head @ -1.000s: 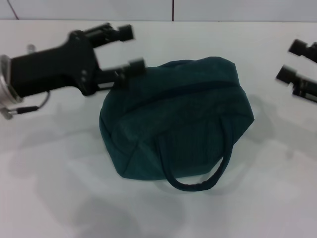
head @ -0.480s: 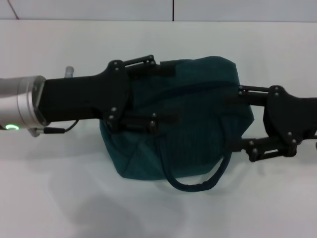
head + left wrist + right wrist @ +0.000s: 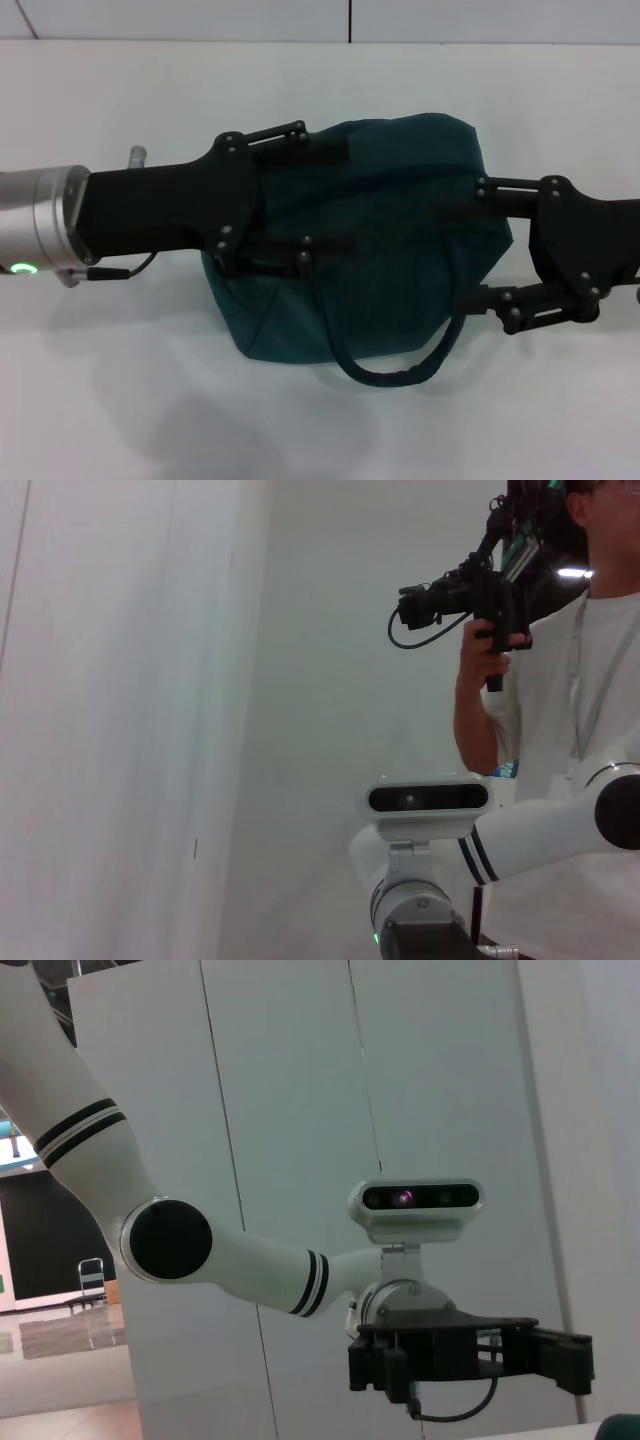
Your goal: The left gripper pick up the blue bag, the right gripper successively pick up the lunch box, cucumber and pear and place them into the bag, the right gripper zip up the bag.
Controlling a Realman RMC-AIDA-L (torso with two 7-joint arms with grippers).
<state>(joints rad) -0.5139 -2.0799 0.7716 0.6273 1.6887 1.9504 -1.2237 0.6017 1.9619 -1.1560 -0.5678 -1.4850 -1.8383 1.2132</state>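
Note:
The blue bag (image 3: 400, 250) lies on the white table (image 3: 120, 400), its top looking closed and one cord handle (image 3: 392, 375) looped toward the front. My left gripper (image 3: 350, 193) reaches in from the left above the bag's left half, its fingers spread wide open with nothing between them. From the right, my right gripper (image 3: 455, 250) hovers over the bag's right side, also open. The right wrist view shows the left gripper (image 3: 560, 1355) from farther off and a corner of the bag (image 3: 625, 1428). The lunch box, cucumber and pear are out of view.
The table's far edge (image 3: 200, 41) meets a pale wall. In the left wrist view a person (image 3: 590, 680) holding a camera (image 3: 470, 590) stands behind the robot's right arm.
Both grippers have swung in from the table's sides to hover over the bag. In the last half second they shifted only slightly. The bag has not moved.

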